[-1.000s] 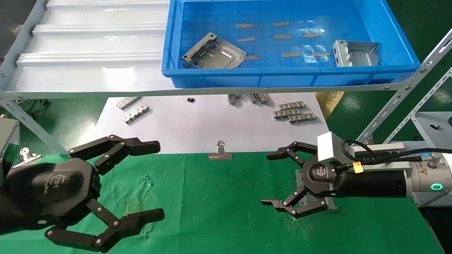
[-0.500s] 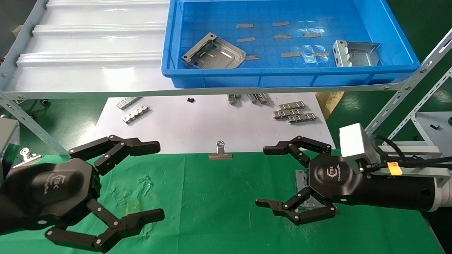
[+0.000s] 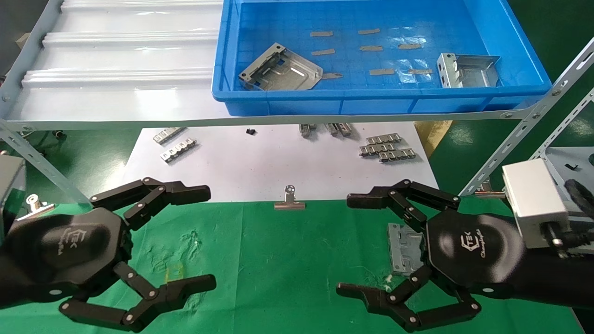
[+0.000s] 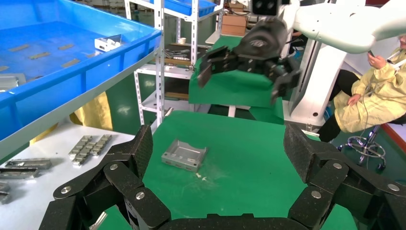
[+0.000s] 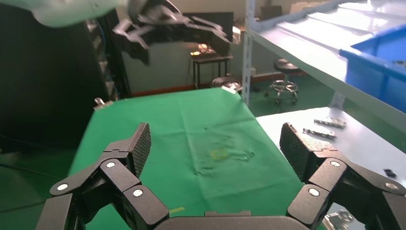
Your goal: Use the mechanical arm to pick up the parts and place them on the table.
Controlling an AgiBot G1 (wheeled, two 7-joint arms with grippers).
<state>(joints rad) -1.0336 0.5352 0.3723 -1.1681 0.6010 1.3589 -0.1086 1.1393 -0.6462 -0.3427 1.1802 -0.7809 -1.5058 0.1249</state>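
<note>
Part, a grey stamped plate, lay flat on the green counter, free of any grasp. Right tool hung above the plate with fingers spread wide and empty. Left tool was parked over the counter's left side, likewise wide. Two further parts remained in the blue bin.

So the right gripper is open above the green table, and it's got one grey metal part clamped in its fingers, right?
Not quite. The right gripper is open above the green table, but it holds nothing: the grey metal part lies flat on the cloth, free of the fingers. The left wrist view shows it resting there alone, with the gripper well above it.
</note>
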